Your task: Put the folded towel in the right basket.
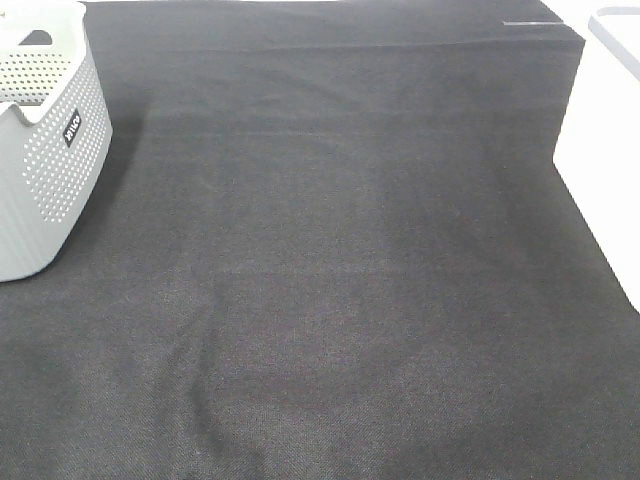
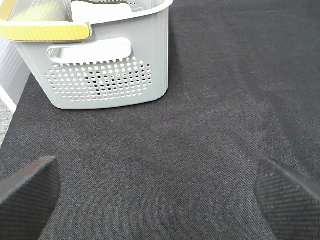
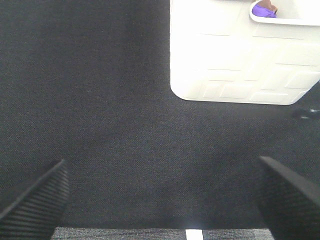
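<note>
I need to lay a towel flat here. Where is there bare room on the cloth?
The black cloth lies bare between the grey basket at the left edge and the white basket at the right. It is tight only beside those two. Both grippers are open and empty.

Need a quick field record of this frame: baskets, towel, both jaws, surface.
surface: black woven cloth covering the table
left basket: grey perforated plastic basket, at the left edge of the overhead view; yellow band on its rim
right basket: white plastic basket, mostly out of the overhead view; something purple at its rim
folded towel: none visible on the cloth
left gripper: jaws wide open, empty, above cloth
right gripper: jaws wide open, empty, above cloth
</note>
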